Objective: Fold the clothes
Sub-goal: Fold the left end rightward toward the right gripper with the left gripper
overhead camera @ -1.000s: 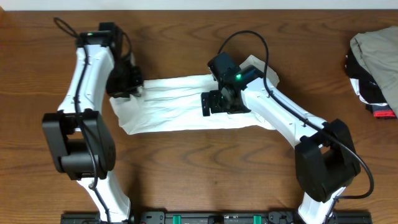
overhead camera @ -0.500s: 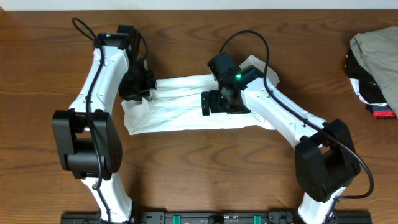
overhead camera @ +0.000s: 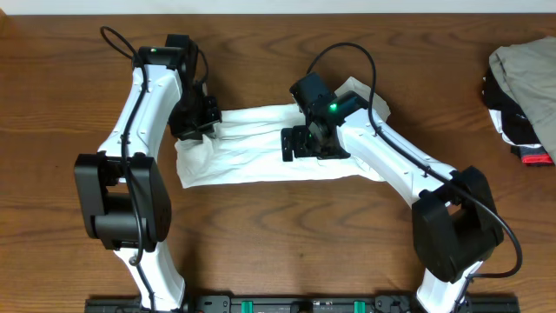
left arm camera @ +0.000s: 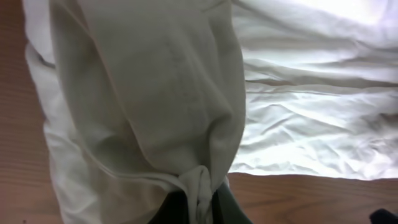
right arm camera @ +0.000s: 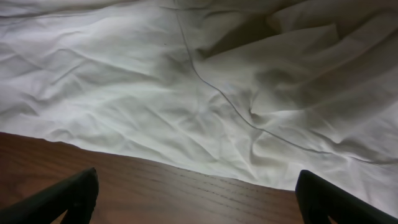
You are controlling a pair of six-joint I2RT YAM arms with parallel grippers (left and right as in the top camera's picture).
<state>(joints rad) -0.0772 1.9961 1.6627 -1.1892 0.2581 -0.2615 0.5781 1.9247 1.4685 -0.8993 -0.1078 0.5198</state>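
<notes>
White, thin and heavily wrinkled cotton is being shown as a short-sleeved T-shirt, which is lying as a long crumpled band across the middle of the brown wooden table, between the two white-and-black arms. Its lettering is not being shown in any view.

At the shirt's left end, a bunched fold of the cloth is being pinched by the left gripper, whose jaws are closed tightly on it. In the left wrist view, the gathered cloth is being squeezed between the dark fingers at the bottom edge, and a raised, shaded flap is being held up over the flatter, brighter part of the shirt lying on the wood behind it.

Over the middle of the shirt, towards its right half, the right gripper is being held with its jaws spread fully apart, and nothing is being gripped by it. In the right wrist view, its two dark fingertips are being seen at the bottom corners, well apart, with only the near hem of the shirt and bare wood between them; they are being held above the surface, not touching it.

At the table's right edge, a heap of beige-grey, black and red garments is lying well apart from the shirt.
</notes>
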